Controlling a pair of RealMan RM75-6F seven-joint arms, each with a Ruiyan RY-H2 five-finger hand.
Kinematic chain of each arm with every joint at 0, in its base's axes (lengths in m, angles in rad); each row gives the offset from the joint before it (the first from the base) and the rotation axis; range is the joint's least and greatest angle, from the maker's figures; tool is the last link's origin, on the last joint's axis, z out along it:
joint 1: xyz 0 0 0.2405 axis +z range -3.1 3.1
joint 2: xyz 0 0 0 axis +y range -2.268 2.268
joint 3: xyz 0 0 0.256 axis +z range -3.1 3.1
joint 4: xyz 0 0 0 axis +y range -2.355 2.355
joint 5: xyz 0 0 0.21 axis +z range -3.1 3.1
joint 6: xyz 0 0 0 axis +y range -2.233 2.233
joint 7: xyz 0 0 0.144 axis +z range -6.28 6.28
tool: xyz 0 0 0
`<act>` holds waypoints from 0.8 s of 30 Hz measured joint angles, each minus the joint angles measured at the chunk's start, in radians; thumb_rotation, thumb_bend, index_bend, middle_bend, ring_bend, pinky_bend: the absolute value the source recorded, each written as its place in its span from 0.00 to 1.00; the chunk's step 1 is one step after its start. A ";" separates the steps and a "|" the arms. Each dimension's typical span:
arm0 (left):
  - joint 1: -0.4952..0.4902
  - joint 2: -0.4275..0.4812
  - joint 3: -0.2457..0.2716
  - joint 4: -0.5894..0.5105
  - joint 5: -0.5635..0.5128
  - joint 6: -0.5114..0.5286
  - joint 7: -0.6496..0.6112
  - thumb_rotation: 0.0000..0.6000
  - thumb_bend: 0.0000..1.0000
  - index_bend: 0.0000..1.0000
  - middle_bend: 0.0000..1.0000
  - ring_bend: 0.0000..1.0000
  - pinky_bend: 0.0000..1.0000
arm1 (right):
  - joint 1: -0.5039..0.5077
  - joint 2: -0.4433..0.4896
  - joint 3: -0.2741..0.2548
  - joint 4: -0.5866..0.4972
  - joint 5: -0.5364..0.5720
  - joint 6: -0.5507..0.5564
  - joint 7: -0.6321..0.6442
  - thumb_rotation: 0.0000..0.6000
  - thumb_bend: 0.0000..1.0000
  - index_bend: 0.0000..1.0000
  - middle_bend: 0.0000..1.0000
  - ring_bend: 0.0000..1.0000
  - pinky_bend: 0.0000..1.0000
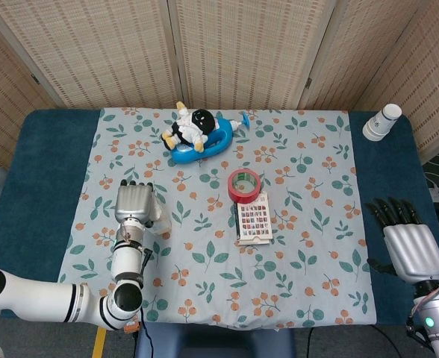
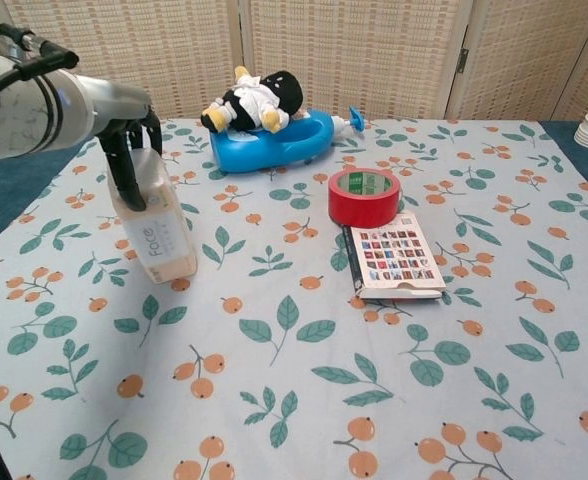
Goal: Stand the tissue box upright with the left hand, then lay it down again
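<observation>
The tissue box (image 2: 156,228) stands up tall on the left side of the table (image 2: 304,400), leaning a little. It could tip over too fast and flop down, or slide on the cloth, if the left hand (image 2: 129,150) lets go too soon or pushes too hard. The left hand is on top of the box, with its dark fingers (image 2: 134,175) curled down over the upper end. It looks like it holds the box, but how tight I cannot tell. In the head view the left hand (image 1: 135,203) covers most of the box. Farther right sit the red tape roll (image 2: 363,196) and a card pack (image 2: 394,255); a falling box should miss them. The right hand (image 1: 408,242) rests far right, fingers apart, holding nothing.
</observation>
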 measured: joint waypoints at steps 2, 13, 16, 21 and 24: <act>0.002 0.003 0.000 -0.007 0.017 0.004 -0.004 1.00 0.21 0.42 0.55 0.25 0.17 | 0.001 0.001 0.000 -0.002 -0.001 -0.001 0.000 1.00 0.11 0.11 0.06 0.00 0.03; 0.039 0.025 -0.040 -0.080 0.166 0.009 -0.156 1.00 0.21 0.44 0.58 0.28 0.19 | 0.001 -0.001 -0.004 0.001 -0.003 -0.003 0.002 1.00 0.11 0.11 0.06 0.00 0.03; 0.074 0.025 -0.044 -0.090 0.265 -0.003 -0.276 1.00 0.21 0.44 0.58 0.28 0.18 | 0.002 -0.002 -0.004 0.003 0.001 -0.005 0.001 1.00 0.11 0.11 0.06 0.00 0.03; 0.159 0.014 -0.029 -0.079 0.461 -0.028 -0.540 1.00 0.19 0.43 0.58 0.28 0.18 | 0.004 -0.004 -0.005 0.002 0.004 -0.007 -0.003 1.00 0.11 0.11 0.06 0.00 0.03; 0.225 -0.007 -0.011 -0.045 0.582 -0.035 -0.729 1.00 0.17 0.43 0.58 0.28 0.19 | 0.006 -0.008 -0.007 0.003 0.007 -0.010 -0.008 1.00 0.11 0.11 0.06 0.00 0.03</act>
